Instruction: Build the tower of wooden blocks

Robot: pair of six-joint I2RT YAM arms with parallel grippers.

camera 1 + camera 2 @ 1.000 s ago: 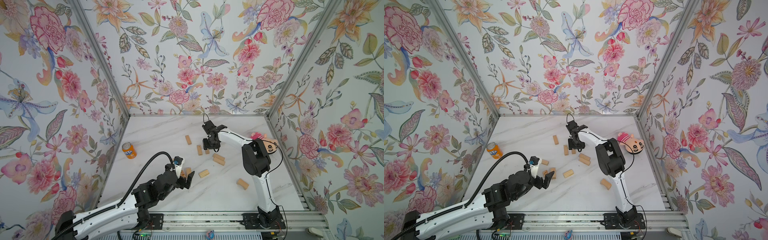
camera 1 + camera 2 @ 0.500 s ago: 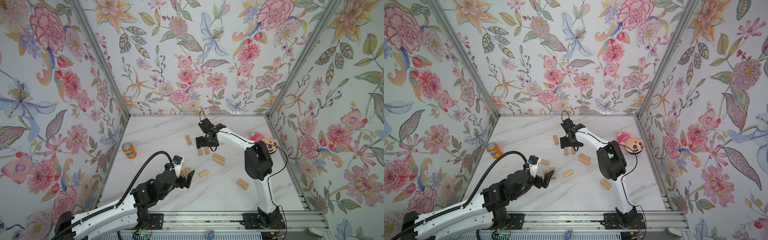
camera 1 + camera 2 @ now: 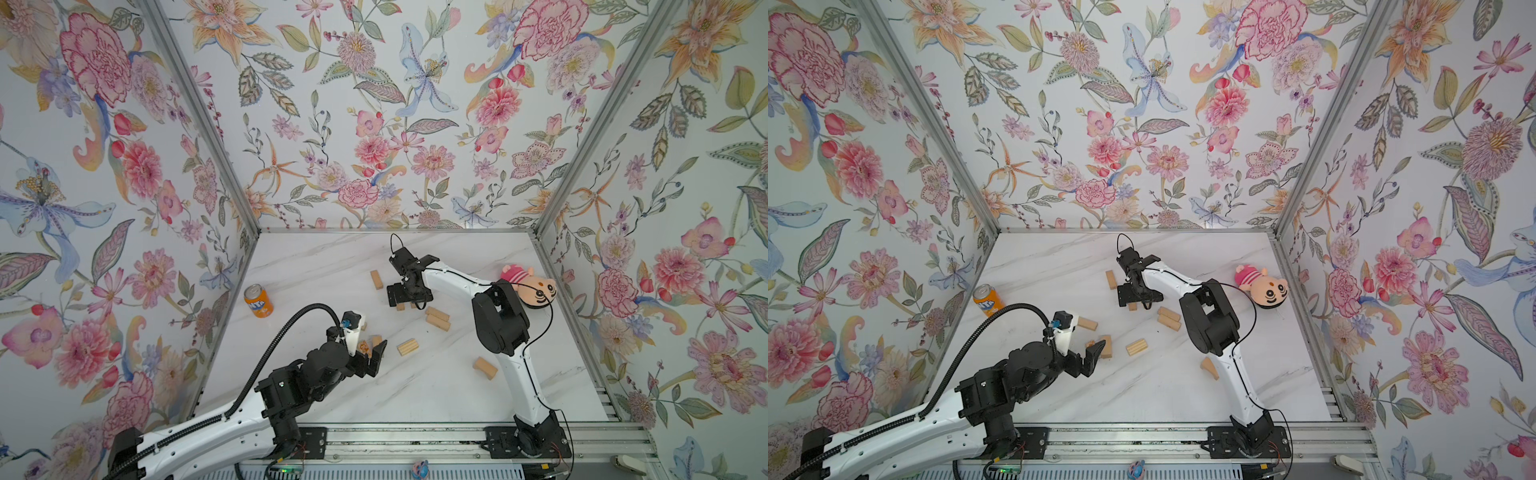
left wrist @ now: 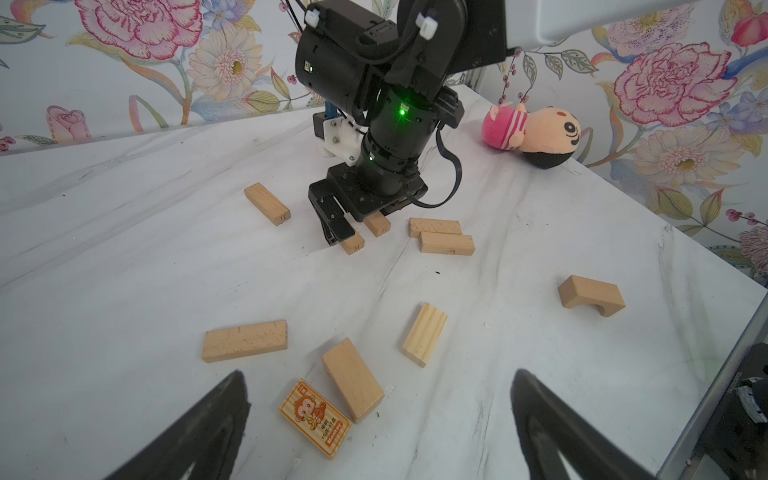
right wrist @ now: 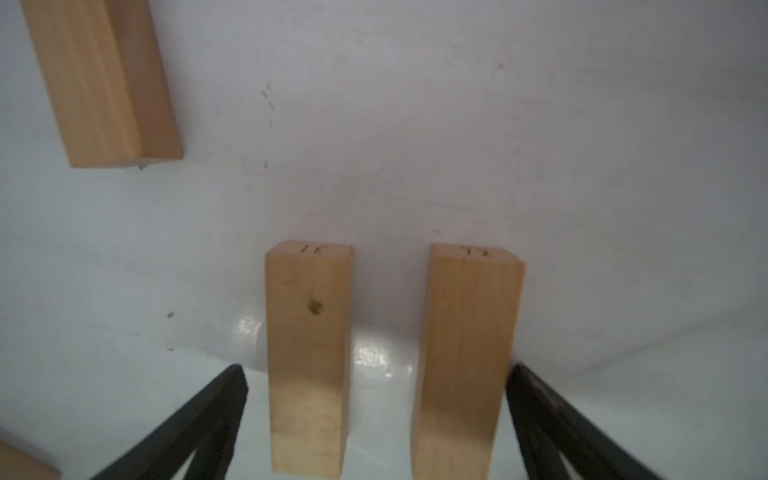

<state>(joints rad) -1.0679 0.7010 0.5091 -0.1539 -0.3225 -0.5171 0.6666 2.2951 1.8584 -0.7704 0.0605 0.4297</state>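
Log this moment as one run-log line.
stage: nothing stacked yet | right pincer: open, astride two parallel blocks | left pincer: open, over printed block | other blocks: loose on table

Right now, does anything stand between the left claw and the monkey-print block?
Nothing visible does. The monkey-print block lies flat just ahead of the open left claw; a plain block lies close beside it.

The printed block reads "Monkey"; a plain block is stamped "31".
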